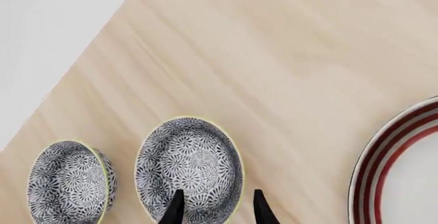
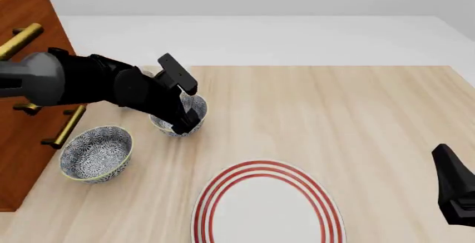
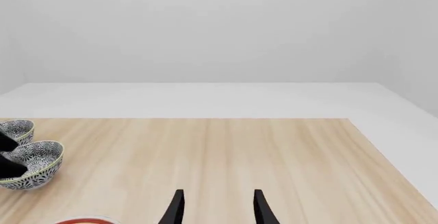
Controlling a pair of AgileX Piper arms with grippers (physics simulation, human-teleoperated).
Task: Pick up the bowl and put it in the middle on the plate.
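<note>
Bowl [image 1: 188, 168] sat on the table's far left, beyond the plate [image 2: 267, 207], looking rigid, glazed and slippery, best pinched at its rim, which the spread left gripper [image 1: 217, 207] straddled.

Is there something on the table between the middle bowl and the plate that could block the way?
Nothing visible does. Between the bowl under the left gripper and the plate lies only bare wooden table.

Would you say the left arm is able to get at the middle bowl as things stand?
Probably yes. The left tool is open and hangs just over the bowl, one fingertip above its inside and one past its rim. Nothing lies between them; the neighbouring bowl stands apart.
</note>
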